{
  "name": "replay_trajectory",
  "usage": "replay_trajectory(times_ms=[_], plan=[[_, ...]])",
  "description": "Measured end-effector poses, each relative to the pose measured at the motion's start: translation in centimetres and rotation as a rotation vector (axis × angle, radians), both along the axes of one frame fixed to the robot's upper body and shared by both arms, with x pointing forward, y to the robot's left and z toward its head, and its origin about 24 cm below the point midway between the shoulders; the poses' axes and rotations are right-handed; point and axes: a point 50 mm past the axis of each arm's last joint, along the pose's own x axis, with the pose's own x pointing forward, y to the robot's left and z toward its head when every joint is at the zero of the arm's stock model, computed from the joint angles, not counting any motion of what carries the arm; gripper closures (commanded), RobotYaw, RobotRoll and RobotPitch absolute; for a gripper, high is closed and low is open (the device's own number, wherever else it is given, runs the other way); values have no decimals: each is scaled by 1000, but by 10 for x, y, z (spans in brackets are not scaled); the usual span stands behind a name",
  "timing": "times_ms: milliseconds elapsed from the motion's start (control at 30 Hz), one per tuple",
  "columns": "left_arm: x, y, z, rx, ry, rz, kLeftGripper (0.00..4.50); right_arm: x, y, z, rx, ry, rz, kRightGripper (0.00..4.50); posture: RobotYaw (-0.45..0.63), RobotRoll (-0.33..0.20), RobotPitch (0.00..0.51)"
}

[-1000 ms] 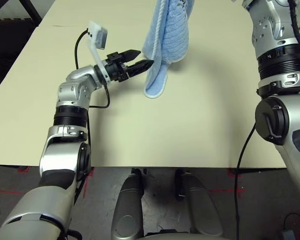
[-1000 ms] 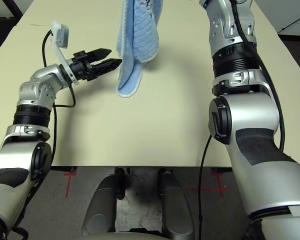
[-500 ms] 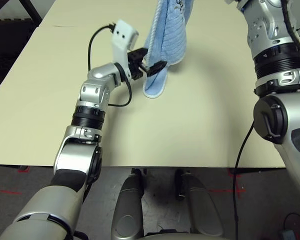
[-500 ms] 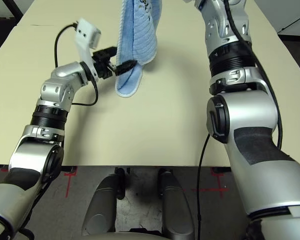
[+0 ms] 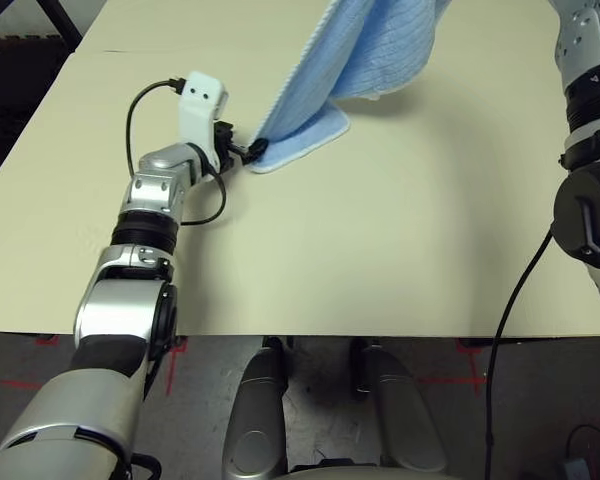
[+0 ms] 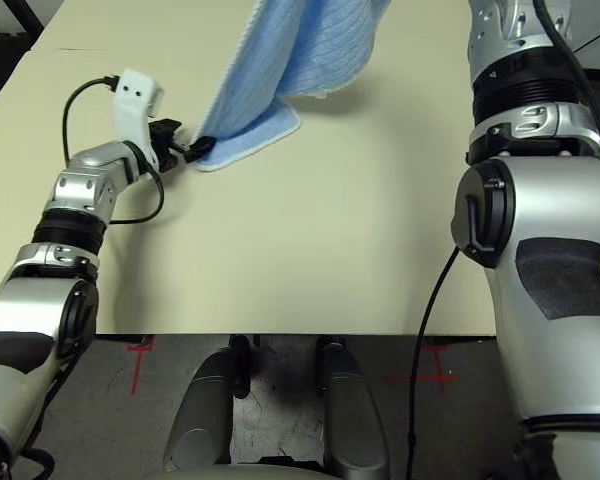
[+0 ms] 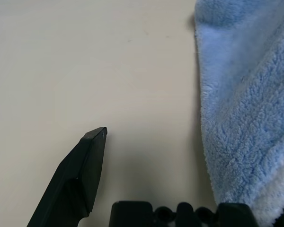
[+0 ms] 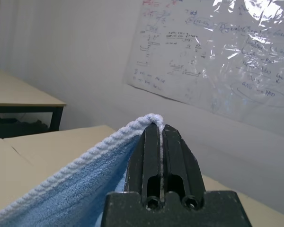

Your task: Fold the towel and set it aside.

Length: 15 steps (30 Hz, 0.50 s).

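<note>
From the head camera, the towel (image 5: 365, 60) hangs slanting from the upper right, where it leaves the picture, down to its lower corner, which lies on the cream desk (image 5: 380, 240). The left tool (image 5: 252, 152) sits low over the desk right at that corner, its black fingers against the towel's edge, though from here it is hard to tell whether they actually enclose the cloth. In the left wrist view, the left tool's fingers stand spread wide: one dark finger (image 7: 78, 182) rises over bare desk, while the blue terry of the towel (image 7: 246, 118) lies along the other side, its fluffy edge just beside the tool's base and apart from that visible finger. In the right wrist view, the right tool (image 8: 159, 137) is raised, its two fingers pressed together and pinching the towel's corded white edge (image 8: 80, 165), which falls away from the fingertips; a wall with a written sheet (image 8: 217, 61) is behind.
</note>
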Motion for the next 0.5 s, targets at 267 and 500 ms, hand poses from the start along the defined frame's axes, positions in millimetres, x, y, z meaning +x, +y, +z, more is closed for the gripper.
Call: replay_trajectory(times_ms=[267,500], plan=[[-14,16,10,69,64,-136,0,3,-8,-6,2,20,-33,4457,38,0,275],[-32,2,39,41,76,-301,0,8,-10,-16,2,50,-45,4457,61,0,279]])
